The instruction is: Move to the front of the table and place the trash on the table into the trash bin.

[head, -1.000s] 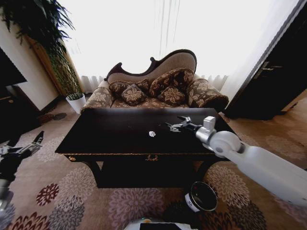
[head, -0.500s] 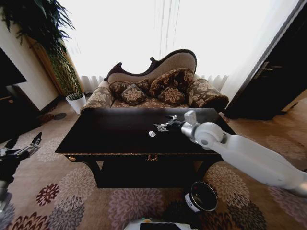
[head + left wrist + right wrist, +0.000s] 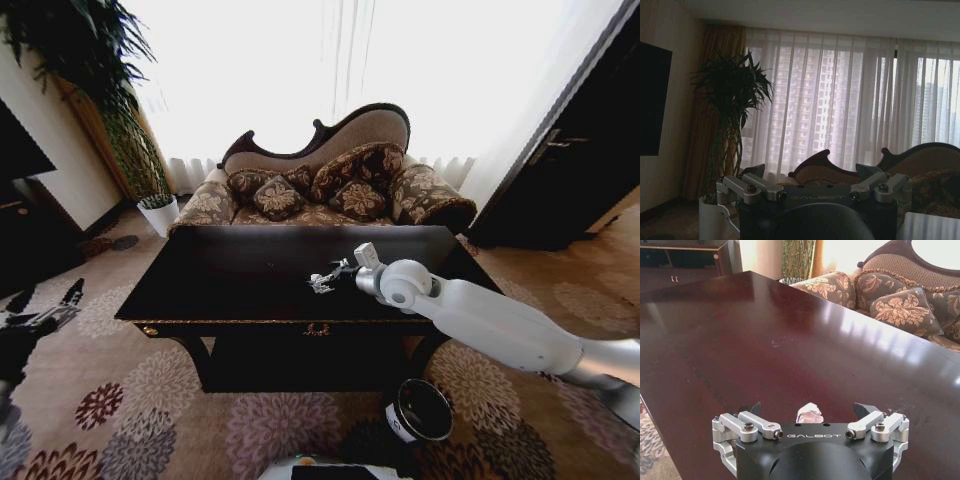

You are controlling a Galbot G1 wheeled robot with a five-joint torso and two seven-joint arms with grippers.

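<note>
Since a second ago the right gripper (image 3: pixel 322 282) swept in from 3 o'clock across the desk (image 3: pixel 230 275); jaws now spread wide, straddling the paper scrap (image 3: pixel 809 413), nothing gripped. Grasp looks imminent. Trash bin (image 3: pixel 420 410) sits on floor at 5 o'clock. Left gripper (image 3: pixel 45 318) idle, open.

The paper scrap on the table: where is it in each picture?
Head view: paper scrap mid-table, at the right pincer tips.
Right wrist view: it lies between the open pincer fingers.
Left wrist view: aimed at curtains, away from the table.
Shared landmark: the sofa.
</note>
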